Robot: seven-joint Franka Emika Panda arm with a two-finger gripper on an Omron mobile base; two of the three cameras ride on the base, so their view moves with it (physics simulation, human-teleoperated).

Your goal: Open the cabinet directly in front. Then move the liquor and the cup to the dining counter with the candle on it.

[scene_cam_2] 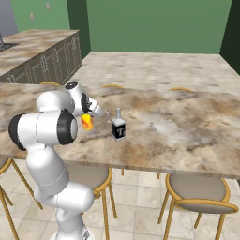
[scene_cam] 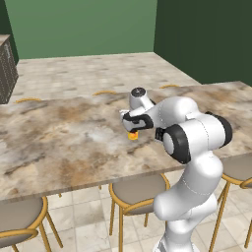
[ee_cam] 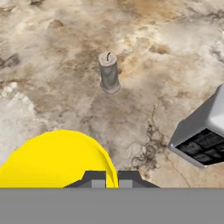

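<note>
Nearest the base, grey-seated stools (scene_cam: 139, 191) with orange frames stand tucked under the near edge of the dining counter (scene_cam: 59, 142), a long slab of brown-and-beige marble pattern. Over that near part of the slab the gripper (ee_cam: 111, 177) is pressed together on the rim of the cup (ee_cam: 54, 159), a bright yellow tumbler whose wall passes between the two dark finger tips in the hand view. In the left base view the cup (scene_cam: 133, 135) shows as a small yellow-orange patch just under the hand, low over the counter; whether its base touches the slab cannot be told. In the right base view the cup (scene_cam_2: 87, 122) sits at the end of the arm, with the liquor (scene_cam_2: 118, 126), a pale grey squarish bottle with a black label, standing upright on the counter just beside it. Slightly farther across the slab stands the candle (ee_cam: 109, 72), a pale grey upright stub with a dark wick, near the bottle and the cup but apart from both. Beyond the counter lie a tiled floor and green walls (scene_cam: 83, 24).
</note>
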